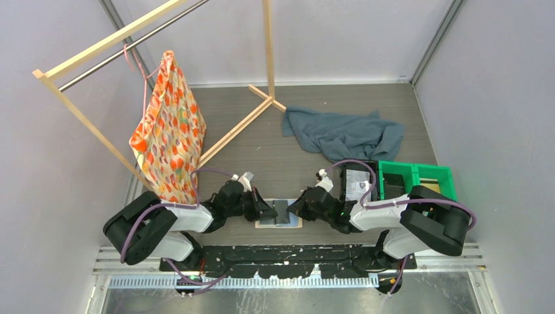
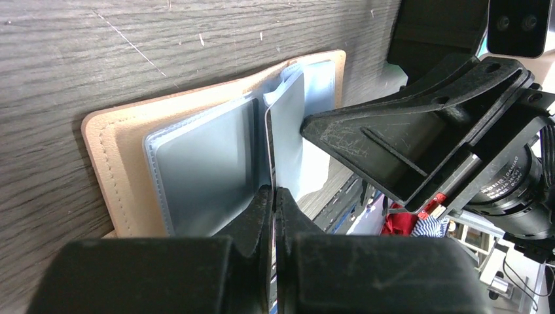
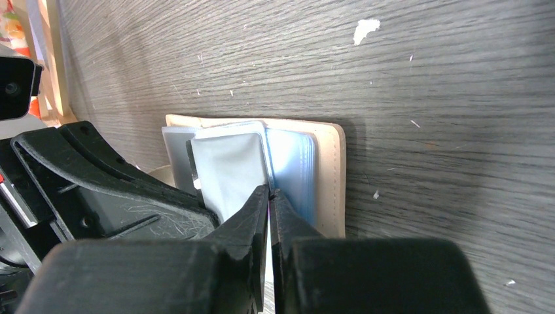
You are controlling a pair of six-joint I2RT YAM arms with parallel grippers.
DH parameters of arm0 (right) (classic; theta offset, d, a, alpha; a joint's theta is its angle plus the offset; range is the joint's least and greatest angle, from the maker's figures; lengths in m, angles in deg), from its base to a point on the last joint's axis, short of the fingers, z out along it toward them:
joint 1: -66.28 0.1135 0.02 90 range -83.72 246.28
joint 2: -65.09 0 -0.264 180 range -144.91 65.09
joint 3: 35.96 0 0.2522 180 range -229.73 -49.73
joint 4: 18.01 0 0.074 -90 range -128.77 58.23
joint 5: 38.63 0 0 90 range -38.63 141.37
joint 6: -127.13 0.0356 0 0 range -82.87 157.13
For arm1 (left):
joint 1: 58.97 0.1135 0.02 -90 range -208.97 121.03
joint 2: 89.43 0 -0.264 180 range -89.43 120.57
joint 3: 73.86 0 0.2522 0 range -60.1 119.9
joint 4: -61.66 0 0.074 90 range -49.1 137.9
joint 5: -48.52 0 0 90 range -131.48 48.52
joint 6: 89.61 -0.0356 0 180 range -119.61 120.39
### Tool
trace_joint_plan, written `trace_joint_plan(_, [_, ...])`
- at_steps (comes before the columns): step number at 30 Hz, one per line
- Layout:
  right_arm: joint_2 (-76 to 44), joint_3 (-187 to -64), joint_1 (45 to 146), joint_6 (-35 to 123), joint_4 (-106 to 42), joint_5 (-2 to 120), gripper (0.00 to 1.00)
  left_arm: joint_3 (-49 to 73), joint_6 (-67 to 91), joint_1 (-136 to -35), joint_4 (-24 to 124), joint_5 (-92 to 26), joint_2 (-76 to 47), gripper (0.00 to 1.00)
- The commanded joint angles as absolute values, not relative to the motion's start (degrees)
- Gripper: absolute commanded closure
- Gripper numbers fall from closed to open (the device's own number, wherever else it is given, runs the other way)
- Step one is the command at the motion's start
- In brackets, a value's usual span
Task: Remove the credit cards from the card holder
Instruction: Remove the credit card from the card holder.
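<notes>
Just inside the table's (image 3: pixel 425 78) near edge, the card holder (image 2: pixel 114 150) lies open, tan cover down and pale blue pockets up. From the left, the left gripper (image 2: pixel 273 193) is pinched tight on one upright pocket leaf (image 2: pixel 288 131). Facing it, the right gripper (image 3: pixel 269 191) is closed narrowly on the same leaf's opposite edge. A green bin (image 1: pixel 419 175) stands off to the right.

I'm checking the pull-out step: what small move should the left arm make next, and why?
Probably draw the left gripper slowly back toward its base. It is shut on a dark-edged sheet, likely a credit card, standing up from the open card holder, while the right gripper pinches the pocket leaf there.
</notes>
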State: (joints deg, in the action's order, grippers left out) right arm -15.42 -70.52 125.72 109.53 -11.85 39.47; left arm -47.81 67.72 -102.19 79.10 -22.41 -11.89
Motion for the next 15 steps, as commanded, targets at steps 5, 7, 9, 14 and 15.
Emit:
trace_joint_plan(5, [-18.06,-69.95,125.78,109.40,-16.58,39.33,0.90,-49.21,68.01,-101.42,83.94,-22.86,-13.02,0.99])
trace_joint_plan(7, [-18.06,-69.78,125.74,109.59,-16.49,39.25,0.90,-49.58,67.54,-100.95,82.51,-22.92,-14.50,1.00])
trace_joint_plan(9, [-18.34,-69.61,125.82,109.72,-16.55,39.15,0.91,-49.73,66.95,-100.43,80.34,-23.30,-16.50,0.99])
trace_joint_plan(14, [-18.97,-69.59,125.83,110.07,-16.57,38.95,0.91,-49.73,65.73,-99.89,75.75,-24.19,-20.19,0.99])
trace_joint_plan(15, [-19.14,-69.59,125.79,110.13,-16.57,38.97,0.91,-49.73,65.53,-99.72,74.91,-24.25,-20.71,0.99])
